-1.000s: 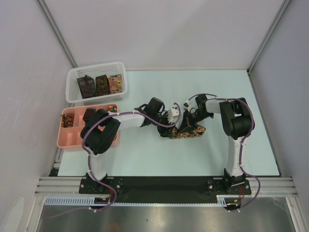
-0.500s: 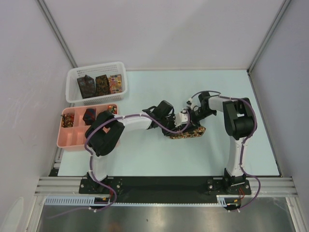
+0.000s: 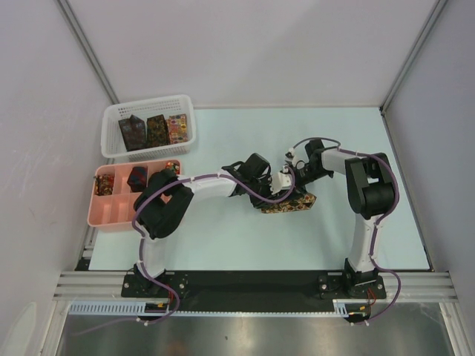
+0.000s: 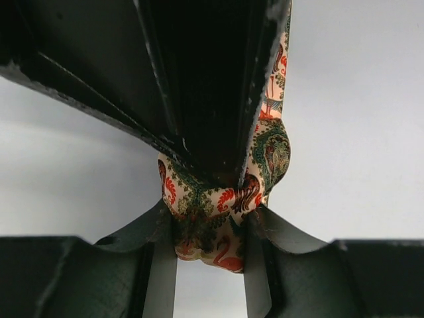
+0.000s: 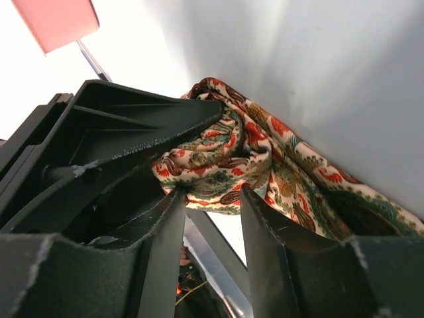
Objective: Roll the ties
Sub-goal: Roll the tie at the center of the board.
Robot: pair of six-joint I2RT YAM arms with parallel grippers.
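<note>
Top view: left arm and right arm reach in to the middle of the pale table (image 3: 223,245) and meet over a brown-gold patterned tie (image 3: 291,203), which lies in a bunched, folded heap there. Left gripper (image 3: 286,191) and right gripper (image 3: 295,186) sit tip to tip on the heap's far edge; jaw states are not readable from up here. White mesh basket (image 3: 148,101) sits at the table's far left with three folded ties (image 3: 156,130) standing in it. Pink tray (image 3: 95,208) lies just near of the basket, with small rolls (image 3: 137,178) in its far compartments. Left wrist view: left gripper (image 4: 211,225) is pinching a wad of the tie (image 4: 268,152), with the dark fingers (image 4: 159,278) pressed against the fabric from both sides. Red, green and cream paisley print. A strip of the same fabric runs up along a black finger (image 4: 199,79) of the other arm that hangs right over the wad. Right wrist view: right gripper (image 5: 211,199) has its jaws spread, with a clear gap between the fingers (image 5: 265,252). The tie (image 5: 252,152) is crumpled just at and beyond the tips, its folded edge touching them but not squeezed. The black body of the left gripper (image 5: 119,146) presses into the fabric from the left side. A pink shape (image 5: 56,20) fills the top left corner.
</note>
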